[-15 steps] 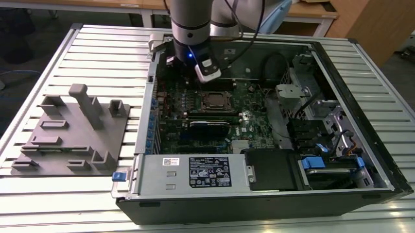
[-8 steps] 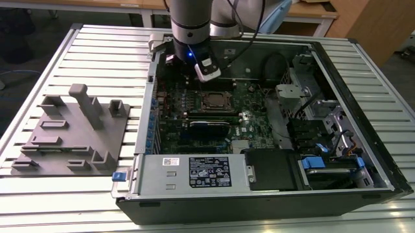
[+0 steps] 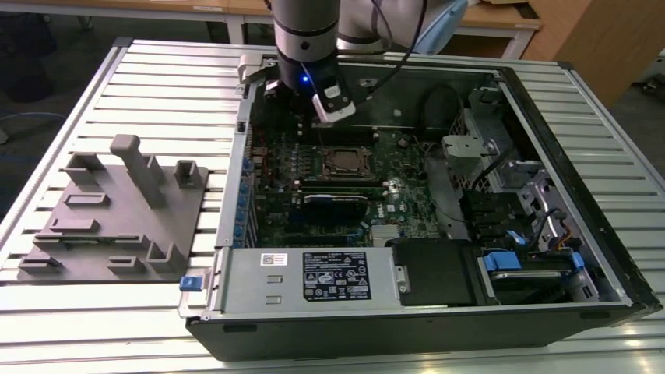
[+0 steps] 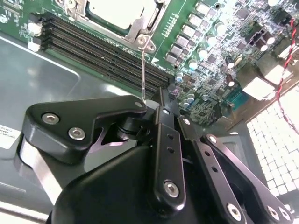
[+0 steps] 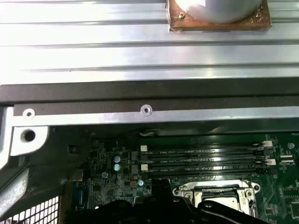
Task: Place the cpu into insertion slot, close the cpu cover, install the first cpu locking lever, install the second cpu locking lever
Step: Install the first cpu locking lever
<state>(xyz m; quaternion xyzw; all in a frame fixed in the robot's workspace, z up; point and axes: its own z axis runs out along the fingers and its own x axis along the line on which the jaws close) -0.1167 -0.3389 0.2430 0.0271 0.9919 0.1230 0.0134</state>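
Pinched together, the gripper (image 4: 150,103) held the tip of a thin wire lever (image 4: 143,70) that stood up from the cover (image 4: 148,21) corner, with the cpu (image 4: 117,10) under that cover.

Silvery cpu (image 4: 119,11) flat in insertion slot (image 5: 186,190) w/ cpu cover (image 4: 148,21) down, 1 wire lever (image 4: 145,70) up.

Soft, even room light falls from above in the exterior view, and the ribbed silvery aluminium table (image 3: 156,78) shines pale. In the first wrist view its slats glare almost white, while the green motherboard (image 5: 117,186) lies dim in shadow. In the second wrist view, my black metal gripper (image 4: 155,103) shows small highlights on its screws.
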